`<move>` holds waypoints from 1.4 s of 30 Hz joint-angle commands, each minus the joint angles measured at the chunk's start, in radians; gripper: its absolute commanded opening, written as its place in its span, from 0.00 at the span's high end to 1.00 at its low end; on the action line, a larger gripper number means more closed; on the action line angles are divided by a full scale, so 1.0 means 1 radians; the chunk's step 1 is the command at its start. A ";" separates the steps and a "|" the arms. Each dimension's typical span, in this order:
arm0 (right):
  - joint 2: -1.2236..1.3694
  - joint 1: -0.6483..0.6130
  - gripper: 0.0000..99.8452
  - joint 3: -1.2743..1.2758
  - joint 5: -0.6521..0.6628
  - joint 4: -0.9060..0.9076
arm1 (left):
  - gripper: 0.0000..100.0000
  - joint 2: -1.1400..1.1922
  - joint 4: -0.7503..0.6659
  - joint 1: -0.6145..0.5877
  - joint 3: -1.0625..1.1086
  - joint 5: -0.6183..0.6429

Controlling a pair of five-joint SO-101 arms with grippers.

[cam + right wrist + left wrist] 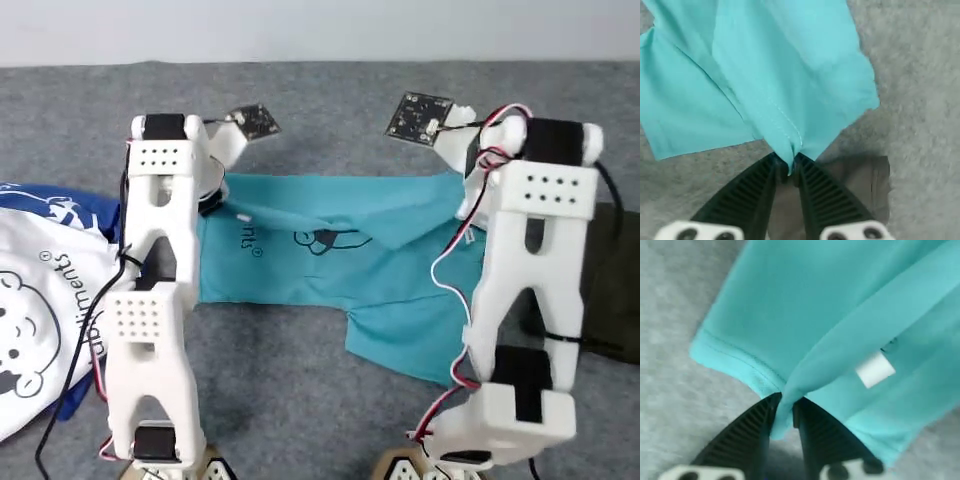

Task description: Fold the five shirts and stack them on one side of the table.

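The teal shirt point(330, 270) lies across the middle of the table. The left gripper point(786, 402) and the right gripper point(788, 162) each pinch a bunched edge of it at opposite ends, likely so the cloth lifts evenly for a fold. A white shirt point(40, 310) lies at the table's left edge.

Table point(300, 400): grey, felt-like covering, pale wall along the far edge. Teal shirt point(330, 270) spread across the middle, one sleeve towards the near side, partly folded over itself. Left side: blue shirt point(40, 200) flat on the covering, with a white printed shirt point(40, 320) overlapping it. Right edge: dark garment point(612, 290), near the teal shirt's end. The two arm bases point(160, 450) stand at the near edge.
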 commanded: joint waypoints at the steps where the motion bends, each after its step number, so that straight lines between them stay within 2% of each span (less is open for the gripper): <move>1: -0.107 0.021 0.99 0.089 -0.021 0.044 | 0.99 -0.144 0.029 0.015 0.148 -0.021; 4: -0.189 0.021 0.99 0.233 -0.023 0.044 | 0.99 -0.176 0.026 0.021 0.223 -0.015; 12: -0.412 0.019 0.99 0.574 -0.080 0.041 | 0.99 -0.175 0.026 0.020 0.232 0.028; 25: -0.696 -0.021 0.99 0.934 -0.081 0.044 | 0.99 -0.184 0.029 0.021 0.315 0.040; 33: -0.750 -0.016 0.99 1.037 -0.080 0.041 | 0.97 -0.187 0.029 0.017 0.367 0.040; 36: -0.751 -0.016 0.95 1.037 -0.080 0.041 | 0.93 -0.219 0.029 0.017 0.367 0.043; 38: -0.748 -0.013 0.88 1.037 -0.081 0.041 | 0.92 -0.270 0.029 0.015 0.371 0.043; 42: -0.746 0.019 0.80 1.034 -0.141 0.030 | 0.89 -0.370 0.029 0.017 0.400 0.043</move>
